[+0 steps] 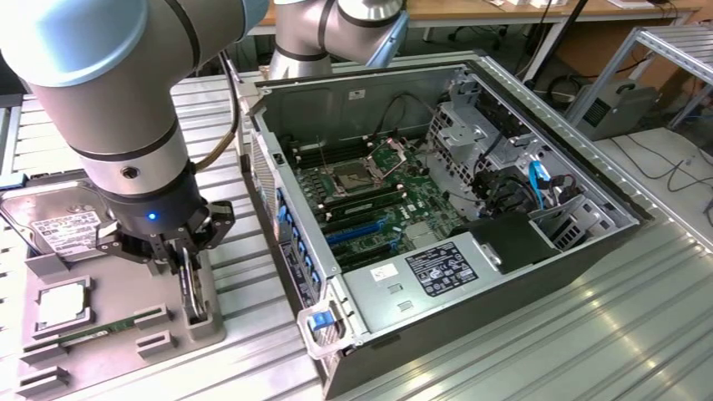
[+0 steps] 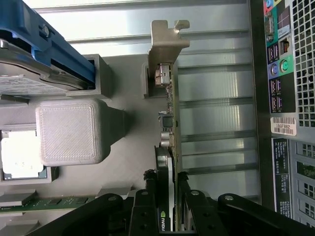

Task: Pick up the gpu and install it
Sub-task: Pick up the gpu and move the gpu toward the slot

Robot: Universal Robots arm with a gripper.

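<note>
Wrist view, gripper [image 2: 166,191] clamped on gpu [image 2: 169,118]; edge-up on tray [image 2: 133,147]

I take tray [image 1: 123,288] [image 2: 128,162] as landmark; it lies on surface [image 1: 557,334]. On tray side nearest case [image 1: 446,209] [image 2: 283,98] I see gpu [image 1: 196,294] [image 2: 170,123] standing on edge in slot. I see case lying open on surface, just beside tray, on exterior view's right of it. Above tray: pincer [image 1: 184,261] [image 2: 167,196], clamped over gpu's upper edge, finger on each face. On tray, away from case: hard drive [image 1: 67,230] at far end, cpu [image 1: 62,305] mid-tray, ram stick [image 1: 95,330] toward near end.
</note>
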